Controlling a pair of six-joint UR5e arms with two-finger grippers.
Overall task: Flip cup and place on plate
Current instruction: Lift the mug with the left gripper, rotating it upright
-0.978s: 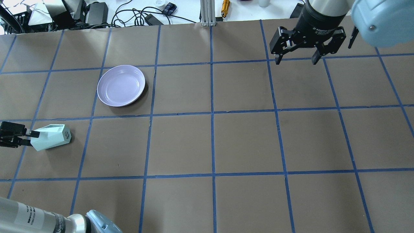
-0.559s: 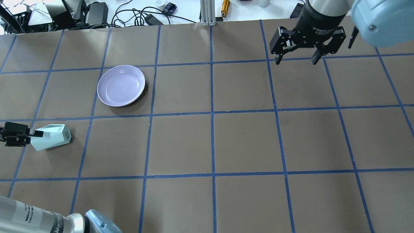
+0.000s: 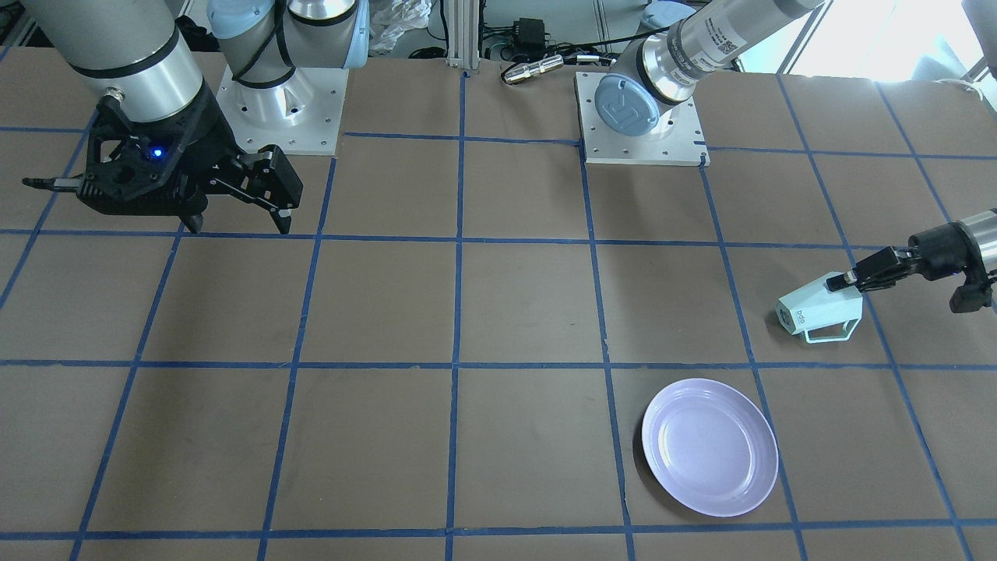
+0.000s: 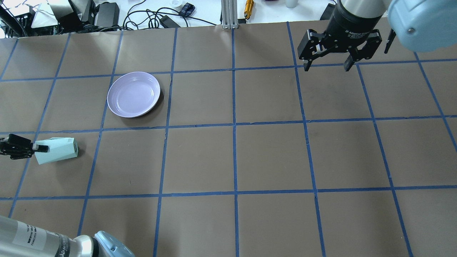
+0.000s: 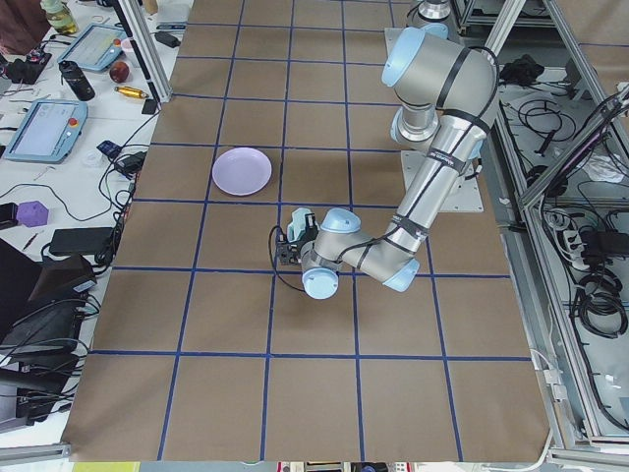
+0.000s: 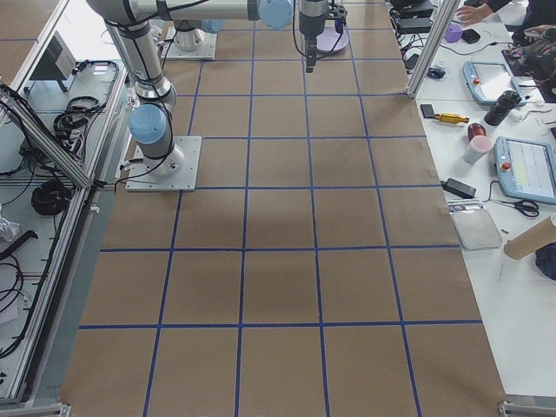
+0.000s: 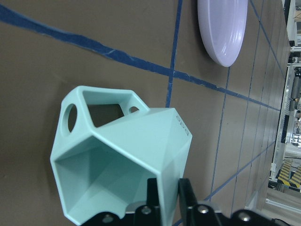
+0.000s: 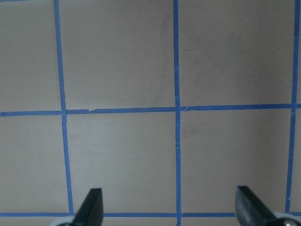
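Pinches one wall of the cup [image 4: 59, 151] at the rim with the left jaws, one finger inside the mouth and one outside (clearest from the left wrist camera). Holds the cup on its side: mouth toward the left arm [image 3: 958, 245], lettered base toward the middle of the surface [image 4: 271, 157], open handle on the side away from the robot. Still has the cup resting on the brown paper. Places it on the robot's left half of the surface, well apart from the plate [image 4: 134, 94]. Shows the plate flat and bare in a neighbouring grid square, farther from the robot and a little toward the middle. Spread wide and holding nothing, the right jaws, over the blue tape lines on the robot's right side.
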